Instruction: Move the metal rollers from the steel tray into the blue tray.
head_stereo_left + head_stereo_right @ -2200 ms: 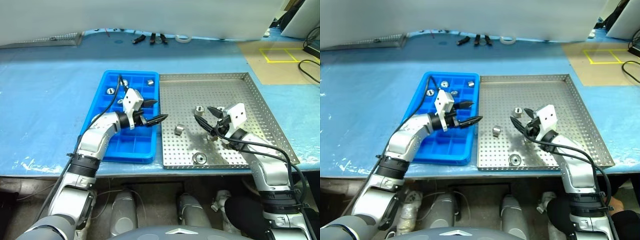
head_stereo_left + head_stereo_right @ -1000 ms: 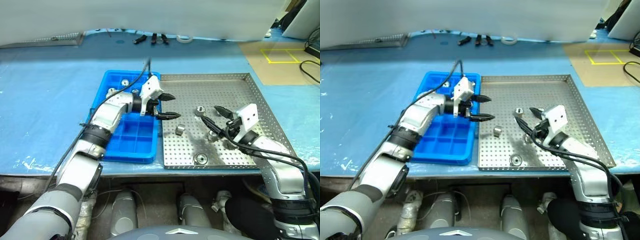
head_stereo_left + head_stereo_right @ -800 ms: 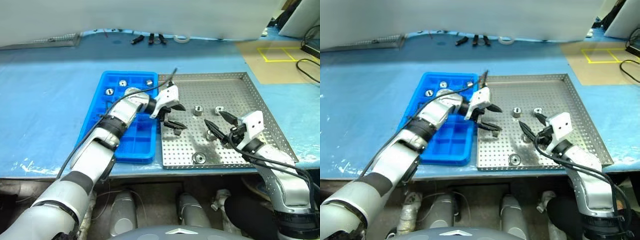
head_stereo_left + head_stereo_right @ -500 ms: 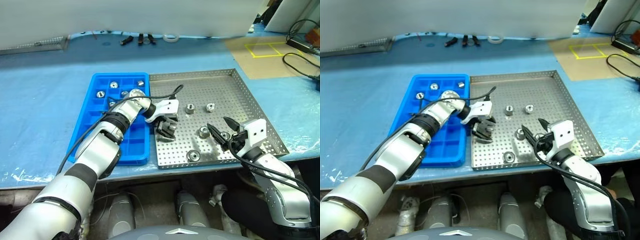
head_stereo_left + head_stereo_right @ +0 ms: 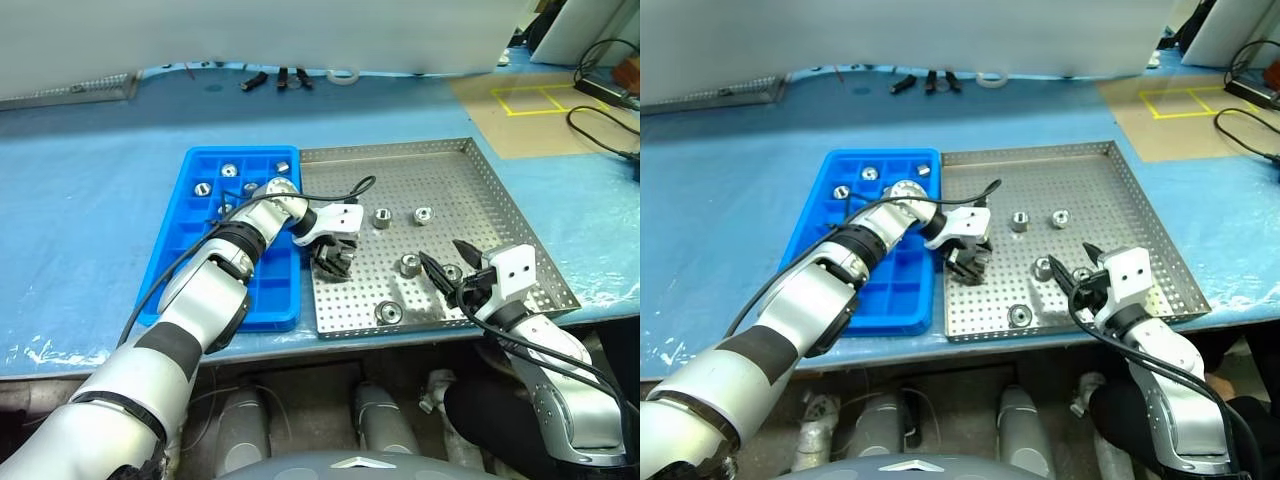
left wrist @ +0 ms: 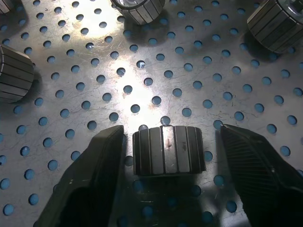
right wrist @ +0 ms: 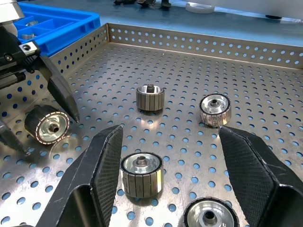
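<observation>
Left eye view is showing the steel tray (image 5: pixel 500 215) lying centre-right, with the blue tray (image 5: pixel 170 270) touching its left rim. Six rollers are sitting on the perforated floor; a few more are lying in the blue tray's upper compartments. The left gripper (image 5: pixel 335 258) is reaching across the shared rim and pointing down at one roller (image 6: pixel 168 150). That roller is lying on its side between the spread fingers, its axis running toward the camera, one finger (image 6: pixel 87 177) nearly touching, the other standing slightly off. Judged next step: closing, then lifting leftward over the rim. Neighbouring rollers are standing well apart, leaving open floor. The right gripper (image 7: pixel 166 165), spread and empty, is hovering at lower right, a roller (image 7: pixel 141 174) lying between its fingers.
</observation>
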### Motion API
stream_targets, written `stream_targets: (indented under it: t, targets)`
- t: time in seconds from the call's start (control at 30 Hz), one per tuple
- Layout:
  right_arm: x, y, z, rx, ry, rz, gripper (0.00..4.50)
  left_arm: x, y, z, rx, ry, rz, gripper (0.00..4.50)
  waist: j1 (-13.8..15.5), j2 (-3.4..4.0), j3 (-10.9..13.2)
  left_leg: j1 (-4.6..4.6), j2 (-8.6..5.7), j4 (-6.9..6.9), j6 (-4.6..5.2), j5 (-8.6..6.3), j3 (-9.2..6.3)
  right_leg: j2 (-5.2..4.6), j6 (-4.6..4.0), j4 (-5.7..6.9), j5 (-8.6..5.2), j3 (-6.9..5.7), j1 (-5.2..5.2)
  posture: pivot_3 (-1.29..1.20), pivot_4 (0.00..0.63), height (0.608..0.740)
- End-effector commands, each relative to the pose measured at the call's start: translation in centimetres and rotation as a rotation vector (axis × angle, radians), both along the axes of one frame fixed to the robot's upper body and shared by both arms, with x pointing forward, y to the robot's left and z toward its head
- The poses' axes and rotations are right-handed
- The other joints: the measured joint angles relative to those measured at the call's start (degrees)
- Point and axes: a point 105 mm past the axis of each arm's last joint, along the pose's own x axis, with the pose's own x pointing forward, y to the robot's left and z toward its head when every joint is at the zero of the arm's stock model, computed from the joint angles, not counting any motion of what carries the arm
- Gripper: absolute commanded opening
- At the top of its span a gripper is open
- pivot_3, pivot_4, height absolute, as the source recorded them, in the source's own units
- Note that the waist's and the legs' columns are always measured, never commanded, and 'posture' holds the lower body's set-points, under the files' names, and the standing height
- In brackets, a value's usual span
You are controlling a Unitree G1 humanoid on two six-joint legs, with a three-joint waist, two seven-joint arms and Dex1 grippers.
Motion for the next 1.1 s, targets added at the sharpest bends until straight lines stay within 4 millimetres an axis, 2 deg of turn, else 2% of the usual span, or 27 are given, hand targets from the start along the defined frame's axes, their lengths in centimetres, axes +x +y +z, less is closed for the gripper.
stream_targets:
  t: [0.03, 0.1, 0.27, 0.37, 0.57, 0.7, 0.83, 0.93, 1.03, 1.1]
  targets:
    - [-0.2, -0.1, 1.5, -0.019, -0.062, -0.006, 3.39, 0.0, 0.8, -1.0, 0.024, 0.012, 0.017, 2.32, -0.3, 0.00, 0.0, 0.02, -0.01, 0.00, 0.00, 0.00, 0.00, -0.01, 0.01, -0.01, 0.00, -0.01, 0.03, -0.40, 0.150, 0.740]
    - [-0.2, -0.1, 1.4, -0.020, -0.058, -0.002, 3.39, -0.5, 1.2, -1.1, 0.021, 0.041, -0.013, 1.71, -0.5, 0.00, 0.0, 0.04, -0.03, 0.01, 0.00, 0.00, 0.00, -0.01, 0.02, -0.01, -0.02, -0.04, 0.07, -0.39, 0.150, 0.740]
    - [0.1, 0.0, 1.5, -0.025, -0.059, 0.007, 3.39, -0.4, 1.3, -1.6, 0.012, 0.059, 0.022, 1.69, -1.0, 0.02, 0.0, 0.04, -0.02, 0.00, 0.01, -0.01, 0.00, -0.01, 0.03, -0.03, -0.03, -0.08, 0.08, -0.39, 0.150, 0.740]
    - [0.3, 0.0, 1.6, -0.027, -0.063, 0.009, 3.39, -0.7, 1.2, -1.3, -0.019, 0.081, 0.008, 1.69, -1.0, 0.02, 0.0, 0.05, -0.02, 0.00, 0.02, -0.01, 0.00, -0.01, 0.02, -0.03, -0.03, -0.08, 0.09, -0.39, 0.150, 0.740]
    - [0.7, 0.4, 1.6, -0.020, -0.066, 0.032, 3.39, -0.3, 0.5, 1.4, -0.162, 0.097, 0.024, 1.69, -1.0, 0.01, 0.0, 0.03, 0.02, -0.02, 0.03, -0.02, 0.00, -0.01, -0.01, -0.04, -0.05, -0.09, 0.06, -0.35, 0.150, 0.740]
    - [1.3, 0.9, 1.5, -0.010, -0.067, 0.059, 3.39, -0.2, 1.2, 2.9, -0.217, 0.093, 0.020, 1.69, -0.9, -0.02, 0.0, -0.03, -0.01, -0.02, 0.05, -0.03, 0.00, -0.01, -0.02, -0.06, -0.05, -0.12, 0.04, -0.30, 0.150, 0.740]
    - [2.1, 1.4, 1.5, -0.008, -0.068, 0.095, 3.39, -0.4, 2.3, 4.2, -0.264, 0.049, 0.013, 1.69, -0.7, -0.02, 0.0, -0.03, 0.01, -0.07, 0.05, -0.03, -0.01, -0.01, -0.06, -0.06, -0.07, -0.18, 0.04, -0.26, 0.150, 0.740]
    - [2.8, 2.0, 1.9, 0.000, -0.085, 0.128, 3.39, -0.7, 3.4, 6.2, -0.330, 0.004, 0.033, 1.69, -0.3, -0.02, 0.0, -0.05, 0.01, -0.13, 0.06, -0.02, -0.01, -0.02, -0.09, -0.07, -0.09, -0.24, 0.05, -0.20, 0.150, 0.740]
    - [3.4, 3.3, 2.9, 0.005, -0.112, 0.191, 3.39, -0.8, 5.0, 8.6, -0.409, -0.055, 0.097, 1.69, -0.1, -0.02, 0.1, -0.04, 0.07, -0.16, 0.04, 0.00, -0.02, -0.02, -0.15, -0.01, -0.12, -0.29, 0.03, -0.14, 0.150, 0.740]
    - [4.0, 5.5, 4.0, 0.017, -0.133, 0.294, 3.39, -1.0, 7.3, 9.7, -0.452, -0.106, 0.198, 1.69, 0.3, 0.01, 0.1, 0.01, 0.11, -0.22, 0.00, 0.03, -0.04, -0.02, -0.23, 0.06, -0.17, -0.37, 0.03, -0.08, 0.150, 0.740]
